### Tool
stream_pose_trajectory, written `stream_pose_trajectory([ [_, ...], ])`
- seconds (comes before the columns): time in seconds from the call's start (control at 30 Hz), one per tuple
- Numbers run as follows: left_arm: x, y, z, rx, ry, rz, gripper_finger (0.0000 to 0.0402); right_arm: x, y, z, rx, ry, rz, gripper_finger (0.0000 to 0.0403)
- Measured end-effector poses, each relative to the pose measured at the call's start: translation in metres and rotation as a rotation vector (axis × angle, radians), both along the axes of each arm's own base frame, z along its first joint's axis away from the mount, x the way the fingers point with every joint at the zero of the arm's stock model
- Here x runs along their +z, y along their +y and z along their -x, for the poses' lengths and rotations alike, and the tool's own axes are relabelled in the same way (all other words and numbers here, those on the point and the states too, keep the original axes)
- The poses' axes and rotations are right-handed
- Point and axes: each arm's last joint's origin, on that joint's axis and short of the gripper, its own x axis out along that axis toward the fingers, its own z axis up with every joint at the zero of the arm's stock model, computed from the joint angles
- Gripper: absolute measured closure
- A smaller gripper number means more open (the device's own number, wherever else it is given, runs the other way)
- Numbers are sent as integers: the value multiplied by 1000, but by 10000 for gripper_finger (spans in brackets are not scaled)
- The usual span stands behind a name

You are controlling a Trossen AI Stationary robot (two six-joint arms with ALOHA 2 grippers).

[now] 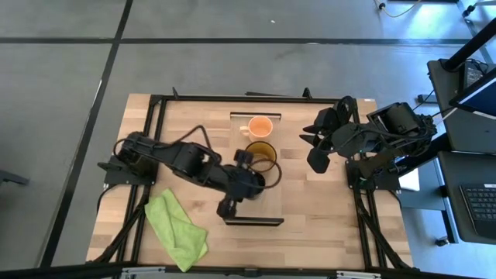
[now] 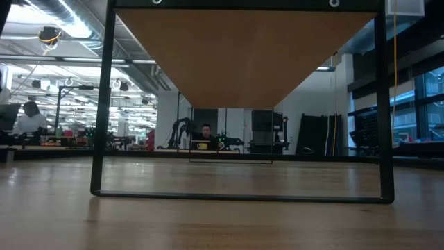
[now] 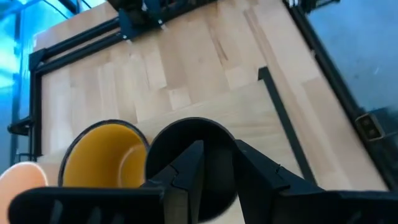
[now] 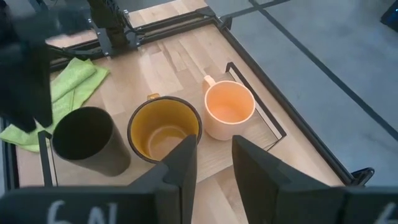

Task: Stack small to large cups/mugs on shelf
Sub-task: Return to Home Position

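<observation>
Standing in a row on the long light-wood plank shelf point(image 1: 267, 208): small peach-orange mug point(image 4: 230, 109), amber translucent mug point(image 4: 165, 127), small black cup point(image 4: 90, 140) — left tool point(image 3: 219, 146) hovers open over the black cup; right tool point(image 4: 214, 142) open, off to the side.

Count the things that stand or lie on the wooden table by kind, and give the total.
Mugs with a handle: 2 (small peach-orange mug, wider amber-yellow translucent mug)
Cups without a handle: 1 (small black cup)
Cloths: 1 (crumpled green cloth)
Shelves: 1 (long light-wood plank shelf)
Total: 5
</observation>
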Motion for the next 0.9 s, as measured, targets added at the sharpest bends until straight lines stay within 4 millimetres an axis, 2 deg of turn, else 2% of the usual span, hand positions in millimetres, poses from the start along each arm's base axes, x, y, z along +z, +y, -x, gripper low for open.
stream_pose_trajectory([
  [0.17, 13, -3, 16, 25, -26, 51, 321, 0, 0, 0, 4, 2, 5, 299],
  [0.3, 13, -4, 48, 137, 105, 17, 321, 0, 3, 1, 26, 8, 16, 299],
  [0.37, 18, -3, 64, 202, 123, 31, 321, 0, 11, 3, 93, 23, 52, 299],
  [0.47, 39, -4, 83, 221, 2, 97, 321, 4, 28, 7, 195, -8, 138, 299],
  [0.6, 76, 12, 130, 324, -220, 139, 321, 20, 37, 35, 138, -152, 253, 299],
  [0.73, 103, 29, 175, 374, -383, 187, 321, 30, 37, 76, 125, -260, 178, 299],
  [0.83, 112, 35, 199, 361, -472, 224, 321, 29, 42, 93, 149, -303, 116, 299],
  [0.9, 110, 36, 207, 344, -509, 234, 321, 21, 49, 99, 161, -309, 125, 299],
])
